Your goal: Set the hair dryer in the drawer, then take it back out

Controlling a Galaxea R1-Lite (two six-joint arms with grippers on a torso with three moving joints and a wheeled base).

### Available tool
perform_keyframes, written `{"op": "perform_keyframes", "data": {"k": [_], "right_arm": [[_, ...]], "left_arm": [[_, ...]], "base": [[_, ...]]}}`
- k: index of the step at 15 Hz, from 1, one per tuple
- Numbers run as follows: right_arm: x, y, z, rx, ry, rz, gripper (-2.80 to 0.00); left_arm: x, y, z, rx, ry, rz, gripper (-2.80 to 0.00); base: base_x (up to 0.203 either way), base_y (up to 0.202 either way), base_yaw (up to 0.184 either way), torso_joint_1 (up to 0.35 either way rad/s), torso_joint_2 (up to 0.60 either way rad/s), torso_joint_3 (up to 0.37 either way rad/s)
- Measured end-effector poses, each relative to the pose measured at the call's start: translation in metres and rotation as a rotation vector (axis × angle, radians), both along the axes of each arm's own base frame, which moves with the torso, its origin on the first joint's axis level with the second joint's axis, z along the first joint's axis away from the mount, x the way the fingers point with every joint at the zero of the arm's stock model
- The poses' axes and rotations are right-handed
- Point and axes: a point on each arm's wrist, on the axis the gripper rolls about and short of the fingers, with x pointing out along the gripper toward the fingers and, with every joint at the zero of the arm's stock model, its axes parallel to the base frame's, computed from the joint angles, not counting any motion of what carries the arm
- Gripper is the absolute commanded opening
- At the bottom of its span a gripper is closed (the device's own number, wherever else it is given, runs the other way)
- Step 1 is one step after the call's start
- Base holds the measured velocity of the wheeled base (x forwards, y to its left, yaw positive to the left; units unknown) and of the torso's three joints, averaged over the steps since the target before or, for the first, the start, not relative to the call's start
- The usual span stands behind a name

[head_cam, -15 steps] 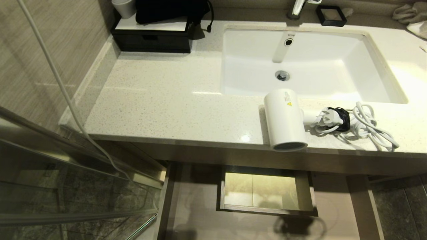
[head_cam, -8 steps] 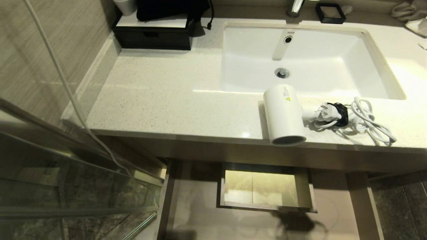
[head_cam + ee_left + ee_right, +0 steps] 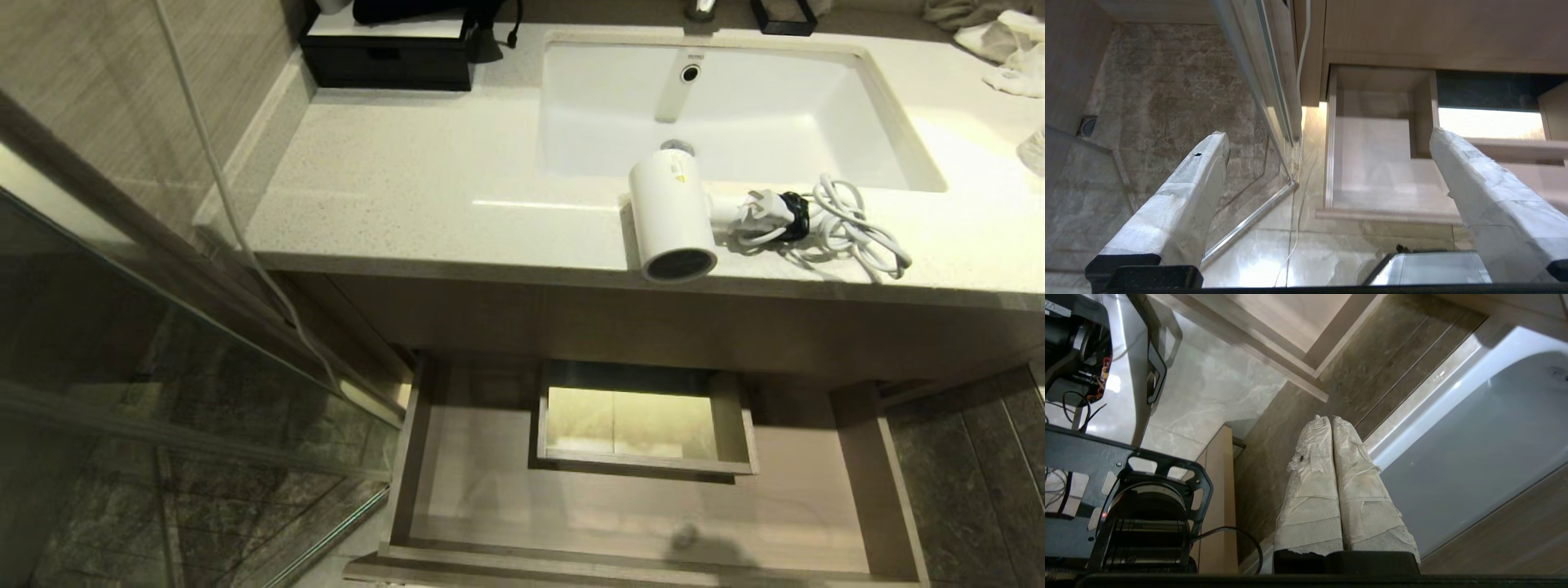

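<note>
Hair dryer (image 3: 671, 214) on worktop (image 3: 424, 196), barrel pointing at open drawer (image 3: 637, 514) below. Right gripper (image 3: 1331, 421) clenched, empty, low; left gripper (image 3: 1327, 143) spread, empty.

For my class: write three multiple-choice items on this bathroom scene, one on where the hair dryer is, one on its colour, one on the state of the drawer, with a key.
1. Where does the hair dryer lie?
A. in the drawer
B. on the countertop in front of the sink
C. on the floor

2. What colour is the hair dryer's barrel?
A. black
B. red
C. white

3. What state is the drawer in?
A. pulled open, no hair dryer in it
B. pushed shut
C. open with the hair dryer in it

Key: 1 B, it rests at the counter's front edge beside its bundled cord. 2 C, the barrel is white with a dark end. 3 A, the pale interior shows below the counter, without the dryer.
</note>
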Motion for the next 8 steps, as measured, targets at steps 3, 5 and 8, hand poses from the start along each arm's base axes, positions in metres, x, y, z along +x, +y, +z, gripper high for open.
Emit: {"op": "perform_keyframes", "data": {"k": [3,5,8], "right_arm": [[-0.0023,-0.0002,-0.0016,0.001,-0.007,0.000,-2.80],[-0.0031,-0.0003,-0.0022,0.001,-0.006,0.000,-2.80],[-0.0030,-0.0002,-0.0038,0.002,-0.006,-0.001,-2.80]], "left_arm": [[0.0000,0.0000,0.0000,0.000,0.000,0.000,0.00],[0.0000,0.0000,0.0000,0.000,0.000,0.000,0.00],[0.0000,0.0000,0.0000,0.000,0.000,0.000,0.00]], "base": [[0.000,0.000,0.000,-0.286,0.03,-0.257],[0.000,0.000,0.000,-0.260,0.00,-0.269],[0.000,0.000,0.000,-0.090,0.00,-0.100]]}}
